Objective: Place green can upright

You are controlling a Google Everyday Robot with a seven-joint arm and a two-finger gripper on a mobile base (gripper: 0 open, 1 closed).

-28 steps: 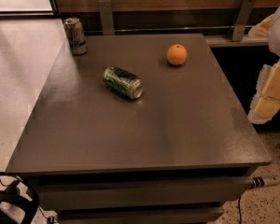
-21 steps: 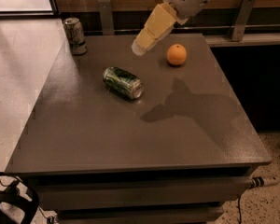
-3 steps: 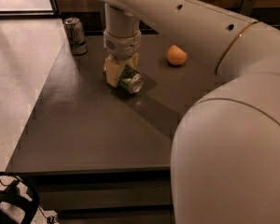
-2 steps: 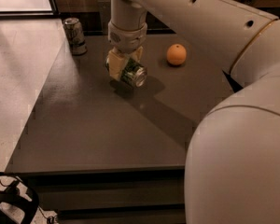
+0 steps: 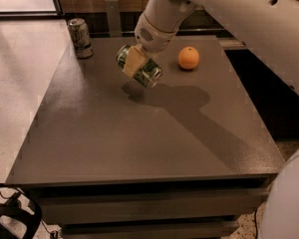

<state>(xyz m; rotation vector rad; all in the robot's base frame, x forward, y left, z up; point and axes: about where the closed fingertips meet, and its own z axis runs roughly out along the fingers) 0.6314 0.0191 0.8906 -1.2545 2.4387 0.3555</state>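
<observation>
The gripper (image 5: pixel 135 63) hangs over the back half of the table (image 5: pixel 139 148), a little left of its middle line, at the end of the white arm (image 5: pixel 229 9) that comes in from the upper right. Its cream fingers (image 5: pixel 133 59) are closed around the green can (image 5: pixel 150 72), one finger lying across the can's side facing the camera. The can is held off the table top, tilted, with one end toward the back left and the other toward the front right, so it is neither upright nor flat. Its shadow (image 5: pixel 134 91) falls on the table just below it, apart from the can itself, and joins the long shadow of the arm running toward the right front.

An orange (image 5: pixel 188 58) sits on the table to the right of the can, near it but not touching. A silver can (image 5: pixel 80 38) stands upright at the back left corner, close to the left edge (well apart from the gripper). The whole front half of the table is bare grey surface, from the left edge to the right edge. The near edge drops to a lower ledge. A pale floor (image 5: pixel 15 73) lies beyond the left edge.
</observation>
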